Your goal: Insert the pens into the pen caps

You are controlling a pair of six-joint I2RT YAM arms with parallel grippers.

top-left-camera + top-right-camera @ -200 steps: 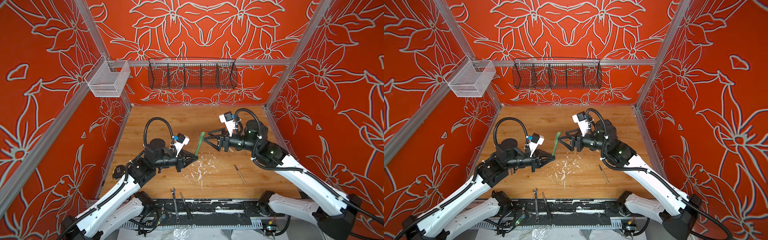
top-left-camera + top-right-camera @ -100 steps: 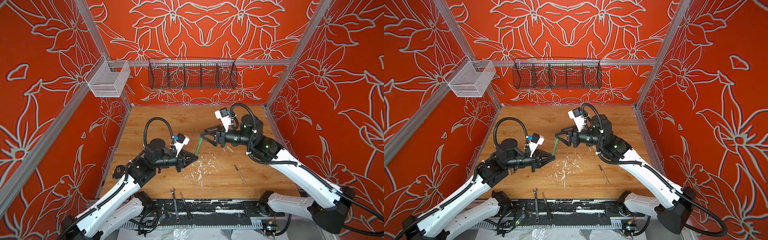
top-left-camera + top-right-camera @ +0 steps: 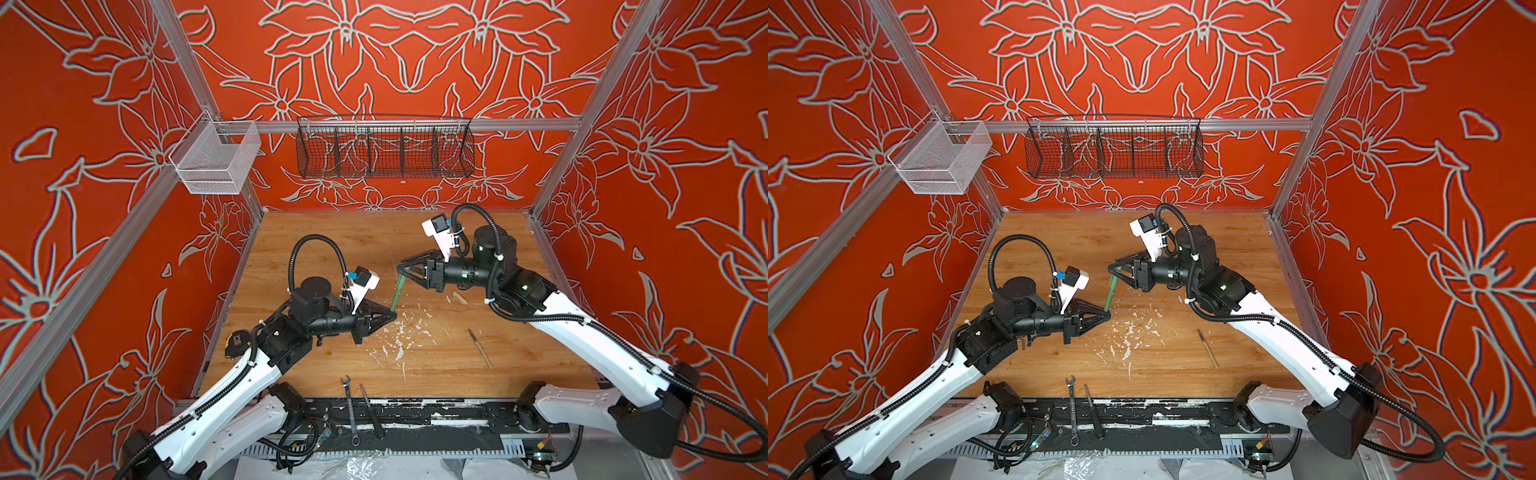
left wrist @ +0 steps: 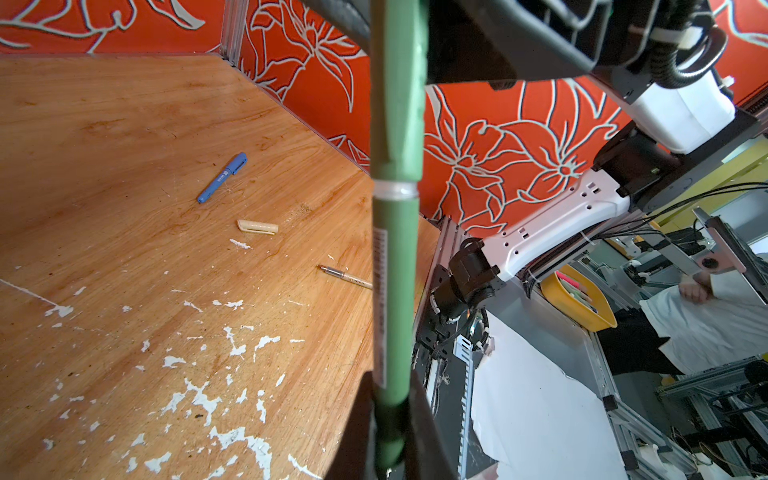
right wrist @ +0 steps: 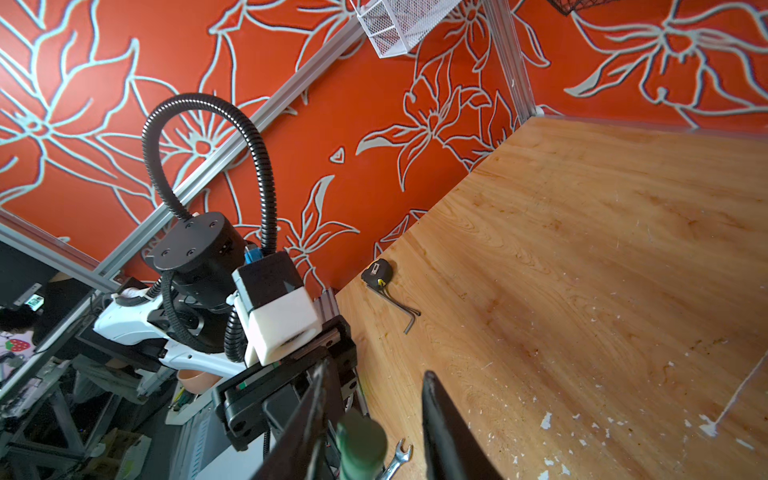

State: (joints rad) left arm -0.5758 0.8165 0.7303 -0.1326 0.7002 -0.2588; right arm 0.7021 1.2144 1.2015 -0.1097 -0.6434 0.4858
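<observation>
- Left wrist view gives us the green pen (image 4: 395,291) standing nearly upright, its lower end clamped between the fingers of the left claw (image 4: 388,399).
- We see the green cap (image 4: 397,104) seated over the pen's upper end, meeting the barrel at a pale ring.
- In both top views the pen leans over the middle of the bench (image 3: 332,241), running from the left claw up to the right claw (image 3: 399,271).
- Right wrist view shows us the right claw's two fingers standing apart with the cap's end between them. One finger is just beside the cap and a clear gap separates it from the other, so we see no clamp.
- We find the blue pen (image 4: 222,178) lying flat on the bench and apparently capped. The tan cap (image 4: 257,226) lies near it.
- We see the tan pen (image 4: 345,276) lying uncapped, its metal tip bare and apart from the tan cap.
- Near the front edge we note a silver wrench (image 3: 349,409) and a slim black tool (image 3: 371,411) side by side.
- By the left wall we see a tape measure (image 5: 377,272) with a hex key (image 5: 399,309) beside it.
</observation>
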